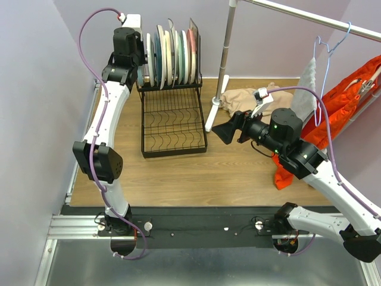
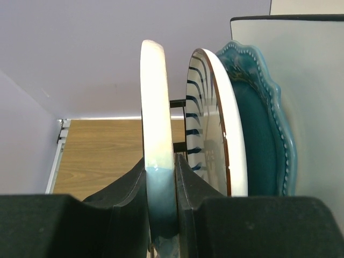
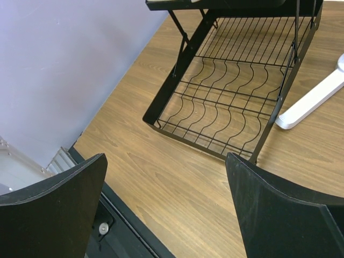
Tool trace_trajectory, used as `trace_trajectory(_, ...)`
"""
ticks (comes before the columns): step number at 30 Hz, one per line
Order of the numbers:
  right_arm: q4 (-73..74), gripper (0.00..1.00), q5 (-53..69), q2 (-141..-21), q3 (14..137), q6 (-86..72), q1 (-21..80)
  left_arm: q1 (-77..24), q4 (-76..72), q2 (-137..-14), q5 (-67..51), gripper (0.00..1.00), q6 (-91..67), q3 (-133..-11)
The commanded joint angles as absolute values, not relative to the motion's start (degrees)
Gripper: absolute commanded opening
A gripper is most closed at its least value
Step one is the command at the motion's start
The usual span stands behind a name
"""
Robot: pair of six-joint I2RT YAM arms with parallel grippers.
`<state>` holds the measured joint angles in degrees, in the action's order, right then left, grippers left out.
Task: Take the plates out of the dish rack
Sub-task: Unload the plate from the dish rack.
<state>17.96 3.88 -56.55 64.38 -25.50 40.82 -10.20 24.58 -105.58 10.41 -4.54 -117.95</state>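
Observation:
The black dish rack [image 1: 172,122] stands at the back left of the table, with several plates [image 1: 172,56] upright on edge in its upper basket. My left gripper [image 1: 138,52] is at the left end of the row. In the left wrist view my left gripper [image 2: 161,167] is shut on the rim of the cream-blue plate [image 2: 156,107]. To the right of it stand a white plate with dark stripes [image 2: 217,140], a scalloped teal plate [image 2: 263,140] and a pale square plate [image 2: 312,80]. My right gripper [image 1: 224,132] [image 3: 166,209] hangs open over bare wood beside the rack's lower tray [image 3: 226,107].
A metal clothes-rail stand [image 1: 226,53] rises just right of the rack, its white foot [image 3: 312,99] on the table. Beige cloth [image 1: 247,100] lies behind my right arm. An orange garment [image 1: 351,95] and a hanger with grey cloth [image 1: 309,83] hang at the right. A wall bounds the left.

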Motion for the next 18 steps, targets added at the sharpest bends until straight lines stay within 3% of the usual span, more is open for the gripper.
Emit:
trace_trajectory(1,18.2,1.00,2.5,-55.8,66.1,-26.1,40.8,-12.4,22.9,-106.2,12.1,0.00,-0.4,-124.8)
trace_trajectory(18,18.1,1.00,2.4,-55.8,66.0,-26.5,40.7,-15.5,21.7,-106.0,18.6,0.00,5.9,-128.3)
